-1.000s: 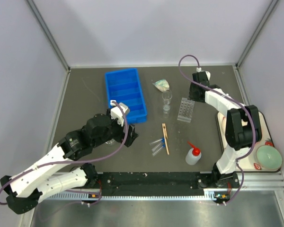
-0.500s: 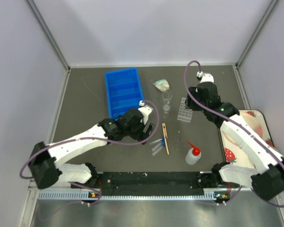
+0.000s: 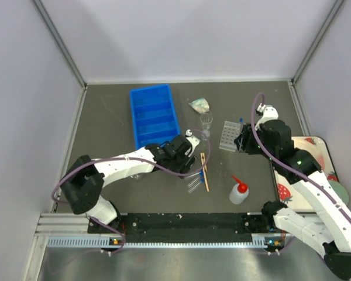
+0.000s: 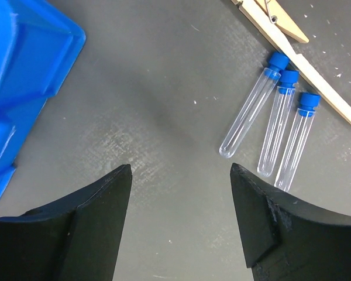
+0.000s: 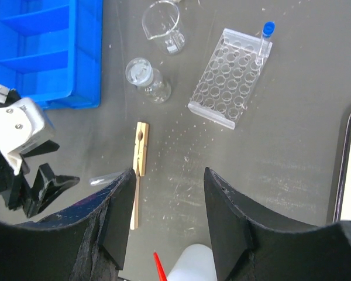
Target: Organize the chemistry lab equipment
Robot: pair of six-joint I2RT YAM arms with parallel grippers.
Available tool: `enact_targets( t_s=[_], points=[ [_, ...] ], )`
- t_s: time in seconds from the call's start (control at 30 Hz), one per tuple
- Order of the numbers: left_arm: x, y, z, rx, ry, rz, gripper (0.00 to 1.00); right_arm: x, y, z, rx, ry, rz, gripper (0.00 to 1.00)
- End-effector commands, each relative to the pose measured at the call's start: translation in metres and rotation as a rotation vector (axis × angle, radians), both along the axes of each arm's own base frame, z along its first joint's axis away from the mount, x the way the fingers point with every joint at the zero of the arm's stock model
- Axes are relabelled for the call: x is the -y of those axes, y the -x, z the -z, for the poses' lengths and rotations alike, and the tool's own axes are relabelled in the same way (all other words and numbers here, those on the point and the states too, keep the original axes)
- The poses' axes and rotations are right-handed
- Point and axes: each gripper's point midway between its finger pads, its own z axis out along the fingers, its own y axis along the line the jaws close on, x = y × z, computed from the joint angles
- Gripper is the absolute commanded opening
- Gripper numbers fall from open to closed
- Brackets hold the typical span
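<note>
Three blue-capped clear tubes (image 4: 279,123) lie side by side on the dark table, just ahead and right of my open left gripper (image 4: 181,170), which holds nothing. The wooden clamp (image 4: 281,29) lies beyond them. From above, the left gripper (image 3: 184,165) hovers beside the tubes (image 3: 194,180). My right gripper (image 5: 168,172) is open and empty, high over the white squeeze bottle (image 5: 190,263) with its red nozzle. Farther on stand the clear tube rack (image 5: 228,79) with one blue-capped tube (image 5: 264,41), a beaker (image 5: 162,26) and a flask (image 5: 147,79).
The blue divided bin (image 3: 155,117) stands at the back left, close to the left arm. A strawberry-patterned tray (image 3: 307,170) lies at the right edge, partly under the right arm. A small plastic bag lies behind the beaker.
The left arm has swung right from beside the blue bin to the tubes, its jaws narrowing somewhat. The right arm has pulled back from the far side to above the rack and bottle.
</note>
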Motion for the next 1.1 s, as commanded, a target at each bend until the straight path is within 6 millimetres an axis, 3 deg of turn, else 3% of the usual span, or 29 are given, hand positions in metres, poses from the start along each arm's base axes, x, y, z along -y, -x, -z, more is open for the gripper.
enact_targets(
  t_s=[0.0,0.4,0.7,1.07],
  points=[
    [0.021,-0.009,-0.001,0.025,0.057,0.051,0.73,-0.001,0.010,0.003,-0.006,-0.004,-0.030,0.51],
    [0.026,0.004,0.030,-0.032,0.018,0.117,0.71,-0.001,0.013,0.013,-0.025,0.015,-0.040,0.50],
    [0.019,0.010,0.045,-0.045,-0.006,0.126,0.71,-0.001,0.014,0.010,-0.014,0.002,-0.040,0.51],
    [0.024,0.012,0.058,-0.063,-0.011,0.145,0.63,-0.002,0.014,0.011,-0.018,0.000,-0.045,0.50]
  ],
)
